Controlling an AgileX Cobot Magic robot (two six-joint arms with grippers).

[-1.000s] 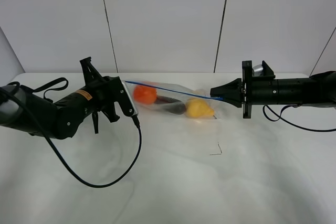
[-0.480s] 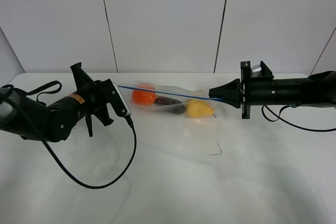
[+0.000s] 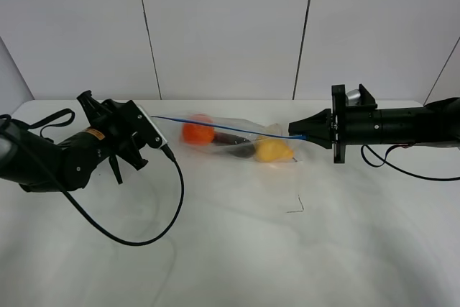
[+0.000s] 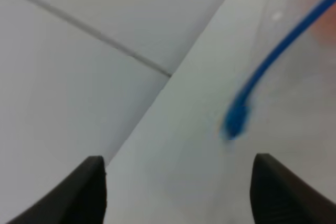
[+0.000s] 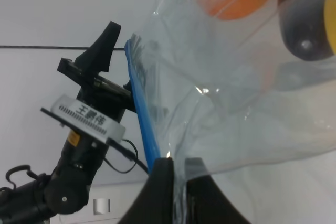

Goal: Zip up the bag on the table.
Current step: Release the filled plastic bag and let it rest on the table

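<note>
The clear bag [image 3: 233, 139] lies on the white table [image 3: 237, 249] between my two arms, with orange [image 3: 195, 132], dark purple [image 3: 234, 139] and yellow [image 3: 269, 150] produce inside. Its blue zipper strip [image 3: 215, 126] runs along the top edge. My right gripper [image 3: 294, 135] is shut on the strip's right end; in the right wrist view its fingers [image 5: 164, 187] pinch the bag edge [image 5: 142, 124]. My left gripper [image 3: 149, 121] stands open just left of the strip's free end. In the left wrist view the blurred blue strip end [image 4: 236, 120] sits ahead of the parted fingertips [image 4: 86, 190], touching neither.
A black cable [image 3: 144, 229] loops from the left arm across the table. A small dark thread [image 3: 296, 206] lies in front of the bag. Another cable [image 3: 402, 167] trails below the right arm. Grey wall panels stand behind the table's far edge.
My left gripper has opened, let go of the zipper's left end and drawn back to the left. The strip's left end now hangs free. The right arm has stayed put.
</note>
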